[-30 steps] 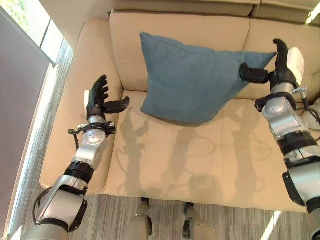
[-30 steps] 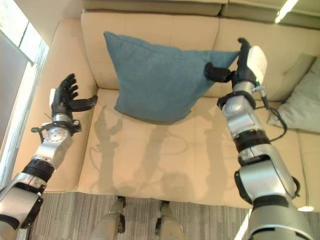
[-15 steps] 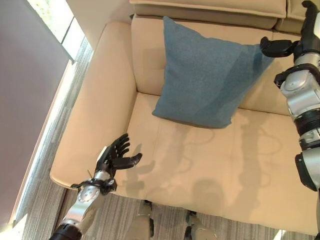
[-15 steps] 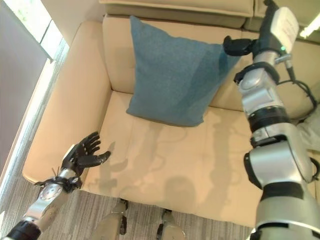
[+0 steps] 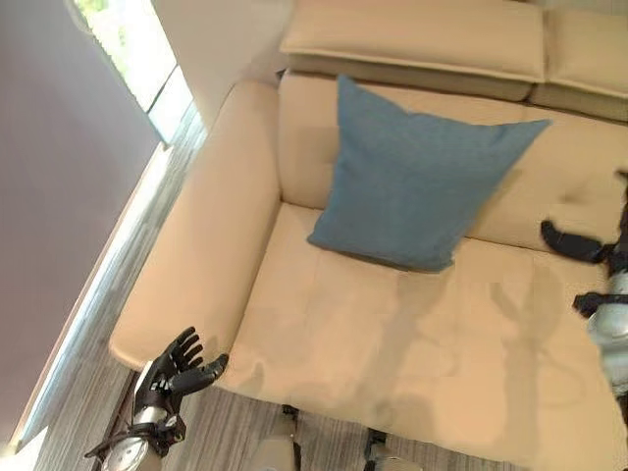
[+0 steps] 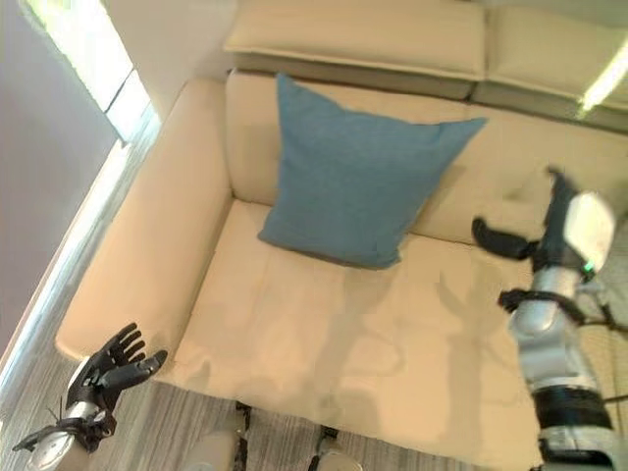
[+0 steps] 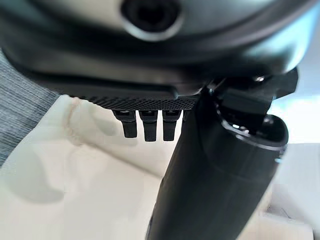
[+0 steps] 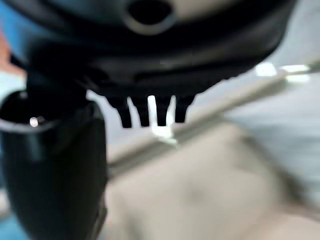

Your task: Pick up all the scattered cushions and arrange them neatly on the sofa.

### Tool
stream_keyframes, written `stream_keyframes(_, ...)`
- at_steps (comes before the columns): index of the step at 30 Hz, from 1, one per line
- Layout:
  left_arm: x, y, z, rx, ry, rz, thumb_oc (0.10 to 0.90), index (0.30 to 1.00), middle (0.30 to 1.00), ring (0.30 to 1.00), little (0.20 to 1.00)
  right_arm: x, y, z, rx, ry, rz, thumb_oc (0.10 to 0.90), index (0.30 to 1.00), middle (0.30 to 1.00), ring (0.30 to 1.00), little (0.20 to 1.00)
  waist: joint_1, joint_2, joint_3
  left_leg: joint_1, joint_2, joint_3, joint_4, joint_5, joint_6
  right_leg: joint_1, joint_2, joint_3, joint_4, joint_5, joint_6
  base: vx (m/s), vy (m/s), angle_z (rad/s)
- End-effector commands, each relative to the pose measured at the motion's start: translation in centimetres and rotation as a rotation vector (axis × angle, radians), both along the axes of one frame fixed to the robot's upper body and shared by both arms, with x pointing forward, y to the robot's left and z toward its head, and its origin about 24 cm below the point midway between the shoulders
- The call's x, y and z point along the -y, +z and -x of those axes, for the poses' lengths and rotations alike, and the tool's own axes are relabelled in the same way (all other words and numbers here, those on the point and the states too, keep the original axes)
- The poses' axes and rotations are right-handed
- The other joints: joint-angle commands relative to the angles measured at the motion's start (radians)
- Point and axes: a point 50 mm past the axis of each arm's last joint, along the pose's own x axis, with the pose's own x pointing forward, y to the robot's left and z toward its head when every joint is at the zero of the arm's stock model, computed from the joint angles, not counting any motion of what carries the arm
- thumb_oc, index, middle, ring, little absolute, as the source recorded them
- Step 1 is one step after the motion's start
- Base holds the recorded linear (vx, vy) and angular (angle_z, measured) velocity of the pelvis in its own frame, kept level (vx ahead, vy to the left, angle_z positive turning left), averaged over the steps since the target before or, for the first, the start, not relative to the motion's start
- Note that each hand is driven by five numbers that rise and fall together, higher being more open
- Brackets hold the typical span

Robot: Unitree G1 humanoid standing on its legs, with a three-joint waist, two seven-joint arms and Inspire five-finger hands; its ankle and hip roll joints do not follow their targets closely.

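Beige seat front: left hand [image 5: 173,365] hangs by the sofa's [image 5: 373,334] near corner, fingers relaxed, holding nothing.
Right hand [image 6: 549,235]: spread and empty over the seat, apart from the cushion.
Blue cushion [image 5: 417,177]: propped upright against the backrest, looks placed; judge next both hands draw back from the sofa.
Obstacles: armrest [image 5: 201,235] near left arm; window [image 5: 137,49] beyond.

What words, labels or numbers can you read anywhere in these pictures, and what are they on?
None: no readable text in any view.
Blue cushion: plain fabric, no tag or print visible.
Sofa: plain beige, no label visible.
Left robot hand and right robot hand: no legible marking; the white cover on the right one shows nothing readable.
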Motion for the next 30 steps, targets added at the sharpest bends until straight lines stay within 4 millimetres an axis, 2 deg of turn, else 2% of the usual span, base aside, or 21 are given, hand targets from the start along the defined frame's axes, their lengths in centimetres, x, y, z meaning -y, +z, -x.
stream_keyframes(1, -0.8, 0.5, -0.7, 0.013, -0.034, -0.069, 0.800, 0.900, 0.900, 0.900, 0.900, 0.1, 2.0, -0.9, 0.029, 0.053, 0.067, 0.800, 0.900, 0.900, 0.900, 0.900, -0.003, -0.054, -0.107, 0.081, -0.007, 0.027, 0.003, -0.142, -0.019, -0.009, 0.013, 0.003, 0.006, -0.092, 0.042, -0.02, -0.022, -0.11)
stream_keyframes(3, -0.8, -0.4, -0.3, -0.045, -0.052, -0.103, 0.800, 0.900, 0.900, 0.900, 0.900, -0.7, -1.5, 0.3, -0.043, 0.061, -0.034, 0.800, 0.900, 0.900, 0.900, 0.900, -0.010, -0.055, -0.112, 0.098, -0.004, 0.033, 0.003, -0.146, -0.016, 0.004, 0.015, 0.004, 0.006, -0.094, 0.041, -0.02, -0.031, -0.21)
stream_keyframes(4, -0.7, -1.4, 0.2, -0.118, -0.091, -0.170, 0.800, 0.900, 0.900, 0.900, 0.900, -1.9, -4.6, 1.2, -0.072, 0.061, -0.166, 0.800, 0.900, 0.900, 0.900, 0.900, -0.018, -0.053, -0.119, 0.114, -0.003, 0.037, 0.003, -0.151, -0.014, 0.017, 0.016, 0.009, 0.006, -0.096, 0.039, -0.02, -0.035, -0.12)
stream_keyframes(6, -0.8, -2.4, 0.7, -0.189, -0.112, -0.229, 0.800, 0.900, 0.900, 0.900, 0.900, -3.1, -7.2, 2.2, -0.131, 0.070, -0.239, 0.800, 0.900, 0.900, 0.900, 0.900, -0.022, -0.051, -0.124, 0.134, 0.001, 0.044, 0.003, -0.155, -0.014, 0.033, 0.020, 0.014, 0.006, -0.101, 0.037, -0.04, -0.037, -0.17)
stream_keyframes(8, -0.8, -3.5, 1.3, -0.257, -0.113, -0.260, 0.800, 0.900, 0.900, 0.900, 0.900, -4.1, -9.1, 3.1, -0.180, 0.075, -0.297, 0.800, 0.900, 0.900, 0.900, 0.900, -0.026, -0.051, -0.127, 0.150, 0.005, 0.049, 0.003, -0.159, -0.013, 0.050, 0.024, 0.019, 0.006, -0.108, 0.033, -0.03, -0.030, -0.22)
stream_keyframes(9, -0.9, -3.5, 1.3, -0.257, -0.113, -0.261, 0.800, 0.900, 0.900, 0.900, 0.900, -4.1, -9.1, 3.1, -0.180, 0.075, -0.297, 0.800, 0.900, 0.900, 0.900, 0.900, -0.025, -0.052, -0.126, 0.151, 0.005, 0.049, 0.003, -0.159, -0.014, 0.051, 0.024, 0.019, 0.006, -0.108, 0.033, -0.02, -0.032, -0.10)
stream_keyframes(11, -0.8, -4.6, 2.1, -0.324, -0.108, -0.271, 0.800, 0.900, 0.900, 0.900, 0.900, -5.0, -10.8, 3.8, -0.237, 0.089, -0.346, 0.800, 0.900, 0.900, 0.900, 0.900, -0.030, -0.053, -0.131, 0.166, 0.009, 0.055, 0.003, -0.162, -0.015, 0.065, 0.029, 0.019, 0.006, -0.112, 0.030, -0.01, -0.042, -0.11)
stream_keyframes(14, -0.3, -7.2, 4.6, -0.488, -0.074, -0.262, 0.800, 0.900, 0.900, 0.900, 0.900, -7.2, -14.1, 5.3, -0.356, 0.125, -0.436, 0.800, 0.900, 0.900, 0.900, 0.900, -0.035, -0.053, -0.129, 0.195, 0.018, 0.057, 0.003, -0.162, -0.016, 0.093, 0.037, 0.026, 0.006, -0.124, 0.023, -0.02, -0.075, -0.08)
stream_keyframes(17, 0.1, -8.4, 5.9, -0.573, -0.056, -0.263, 0.800, 0.900, 0.900, 0.900, 0.900, -8.8, -15.9, 6.0, -0.434, 0.159, -0.479, 0.800, 0.900, 0.900, 0.900, 0.900, -0.037, -0.051, -0.122, 0.210, 0.026, 0.056, 0.003, -0.158, -0.022, 0.110, 0.046, 0.028, 0.006, -0.132, 0.015, -0.03, -0.065, -0.01)
stream_keyframes(21, 0.5, -8.8, 5.6, -0.597, -0.036, -0.265, 0.800, 0.900, 0.900, 0.900, 0.900, -9.8, -17.1, 6.2, -0.479, 0.167, -0.499, 0.800, 0.900, 0.900, 0.900, 0.900, -0.040, -0.049, -0.098, 0.205, 0.036, 0.051, 0.012, -0.143, -0.030, 0.116, 0.056, 0.028, 0.006, -0.141, 0.004, -0.09, -0.059, 0.06)
stream_keyframes(23, 1.1, -9.2, 5.4, -0.622, -0.054, -0.274, 0.800, 0.900, 0.900, 0.900, 0.900, -10.7, -18.7, 6.8, -0.556, 0.158, -0.528, 0.800, 0.900, 0.900, 0.900, 0.900, -0.042, -0.051, -0.070, 0.156, 0.041, 0.052, 0.060, -0.133, -0.041, 0.109, 0.051, 0.018, 0.006, -0.140, -0.003, -0.18, -0.075, 0.14)
stream_keyframes(25, 1.3, -9.3, 5.3, -0.627, -0.065, -0.281, 0.800, 0.900, 0.900, 0.900, 0.900, -10.9, -19.1, 7.0, -0.576, 0.154, -0.529, 0.800, 0.900, 0.900, 0.900, 0.900, -0.043, -0.053, -0.059, 0.128, 0.040, 0.051, 0.100, -0.135, -0.043, 0.104, 0.045, 0.012, 0.006, -0.137, -0.004, -0.16, -0.033, 0.43)
stream_keyframes(27, 1.8, -9.5, 4.9, -0.634, -0.075, -0.284, 0.800, 0.900, 0.900, 0.900, 0.900, -11.2, -19.6, 7.0, -0.614, 0.150, -0.533, 0.800, 0.900, 0.900, 0.900, 0.900, -0.046, -0.066, -0.037, 0.097, 0.033, 0.065, 0.184, -0.181, -0.041, 0.080, 0.028, 0.008, 0.006, -0.119, -0.008, -0.28, -0.024, 0.18)
stream_keyframes(28, 2.1, -9.8, 5.2, -0.654, -0.078, -0.282, 0.800, 0.900, 0.900, 0.900, 0.900, -11.5, -20.0, 7.0, -0.640, 0.156, -0.527, 0.800, 0.900, 0.900, 0.900, 0.900, -0.045, -0.079, -0.033, 0.112, 0.016, 0.056, 0.270, -0.250, -0.035, 0.059, 0.011, 0.010, 0.006, -0.098, -0.008, -0.22, -0.005, 0.03)
stream_keyframes(29, 2.1, -9.8, 5.2, -0.654, -0.077, -0.282, 0.800, 0.900, 0.900, 0.900, 0.900, -11.5, -20.0, 6.9, -0.640, 0.156, -0.528, 0.800, 0.900, 0.900, 0.900, 0.900, -0.047, -0.080, -0.035, 0.108, 0.014, 0.055, 0.270, -0.247, -0.034, 0.055, 0.009, 0.008, 0.006, -0.097, -0.007, -0.18, 0.012, 0.08)
stream_keyframes(30, 2.2, -10.0, 5.7, -0.673, -0.073, -0.283, 0.800, 0.900, 0.900, 0.900, 0.900, -11.5, -20.2, 7.1, -0.660, 0.159, -0.521, 0.800, 0.900, 0.900, 0.900, 0.900, -0.049, -0.084, -0.035, 0.121, 0.004, 0.036, 0.318, -0.267, -0.032, 0.046, 0.005, 0.012, 0.006, -0.087, -0.007, -0.19, 0.083, -0.06)
